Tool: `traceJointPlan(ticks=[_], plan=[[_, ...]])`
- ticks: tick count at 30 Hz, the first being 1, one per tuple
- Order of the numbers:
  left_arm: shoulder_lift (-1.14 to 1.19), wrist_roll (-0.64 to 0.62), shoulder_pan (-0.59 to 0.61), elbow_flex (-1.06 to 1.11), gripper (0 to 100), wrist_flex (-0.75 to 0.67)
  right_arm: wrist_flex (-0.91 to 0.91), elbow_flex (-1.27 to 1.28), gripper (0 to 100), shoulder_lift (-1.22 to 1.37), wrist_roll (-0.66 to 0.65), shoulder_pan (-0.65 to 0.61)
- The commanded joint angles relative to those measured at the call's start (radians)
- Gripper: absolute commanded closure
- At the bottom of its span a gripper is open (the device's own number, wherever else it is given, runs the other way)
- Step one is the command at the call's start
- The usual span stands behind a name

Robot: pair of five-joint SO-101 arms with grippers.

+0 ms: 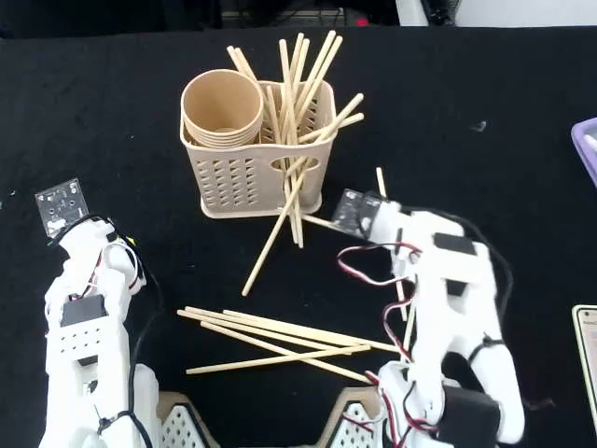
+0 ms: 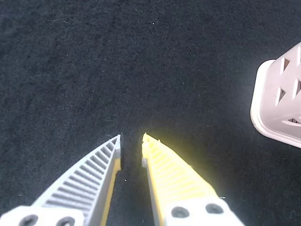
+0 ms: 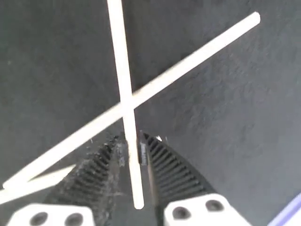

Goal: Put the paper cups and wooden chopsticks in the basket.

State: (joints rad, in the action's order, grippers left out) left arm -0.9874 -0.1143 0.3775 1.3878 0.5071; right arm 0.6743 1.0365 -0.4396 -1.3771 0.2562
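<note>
A beige perforated basket (image 1: 252,177) stands at the back middle of the black table, and its corner (image 2: 277,103) appears in the left wrist view. Stacked paper cups (image 1: 222,110) and several wooden chopsticks (image 1: 303,84) stand in it. Two more chopsticks (image 1: 278,233) lean on its front. Several loose chopsticks (image 1: 280,338) lie at the front middle. My right gripper (image 3: 130,141) is shut on one chopstick (image 3: 123,70), which crosses over another chopstick (image 3: 188,66) on the cloth. My left gripper (image 2: 130,139) hovers over bare cloth left of the basket, fingers barely apart and holding nothing.
The left arm (image 1: 89,308) is at the front left and the right arm (image 1: 448,308) at the front right. A purple object (image 1: 588,145) and a flat card-like item (image 1: 586,341) sit at the right edge.
</note>
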Motion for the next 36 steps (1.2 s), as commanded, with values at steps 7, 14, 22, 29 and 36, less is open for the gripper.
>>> traceJointPlan(ticks=[7,14,22,29,36], plan=[[-0.023,0.000,0.008,-0.012,92,-0.020,0.008,-0.007,98.8,-0.124,-0.063,0.233],[-0.023,0.000,0.008,-0.012,92,-0.020,0.003,-0.005,98.8,-0.252,0.006,0.339],[-0.023,-0.003,0.008,-0.012,92,-0.018,-0.046,-0.096,98.8,-0.384,0.667,0.227],[-0.023,-0.002,0.008,-0.012,92,-0.018,-0.049,-0.243,98.8,-0.495,1.257,0.138],[-0.023,-0.003,0.008,-0.012,92,-0.020,-0.051,-0.314,98.8,-0.595,1.393,-0.121]])
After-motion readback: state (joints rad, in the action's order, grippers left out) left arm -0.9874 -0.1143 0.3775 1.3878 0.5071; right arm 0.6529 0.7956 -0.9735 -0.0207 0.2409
